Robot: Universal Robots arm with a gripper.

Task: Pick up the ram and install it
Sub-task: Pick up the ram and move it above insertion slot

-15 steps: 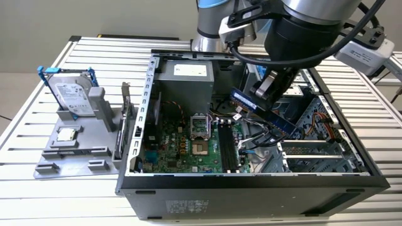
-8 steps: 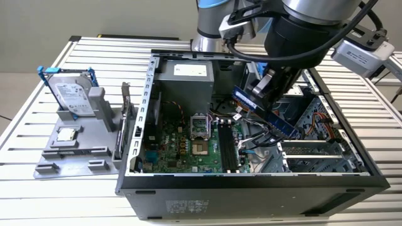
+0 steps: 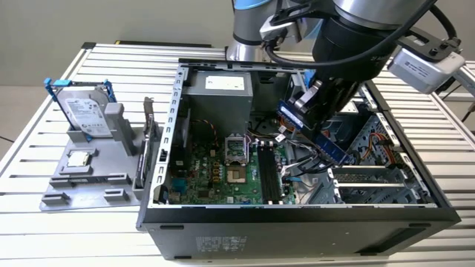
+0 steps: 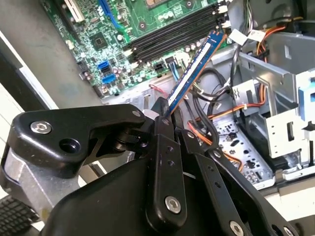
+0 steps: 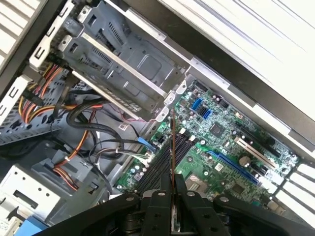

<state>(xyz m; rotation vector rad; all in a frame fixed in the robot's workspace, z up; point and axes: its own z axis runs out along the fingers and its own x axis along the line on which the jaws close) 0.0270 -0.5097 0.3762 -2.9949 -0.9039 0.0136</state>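
gripper (image 4: 165,114) clamped on the middle of the ram (image 4: 194,69), stick juts out past the fingertips, held tilted above the motherboard in the open case, one end aimed toward the black memory slots (image 4: 172,37), not yet seated

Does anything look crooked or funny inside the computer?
Nothing looks broken or spilled. The one odd bit is the ram: it is pinched in the gripper and held at a slant near the black memory slots, not plugged in.
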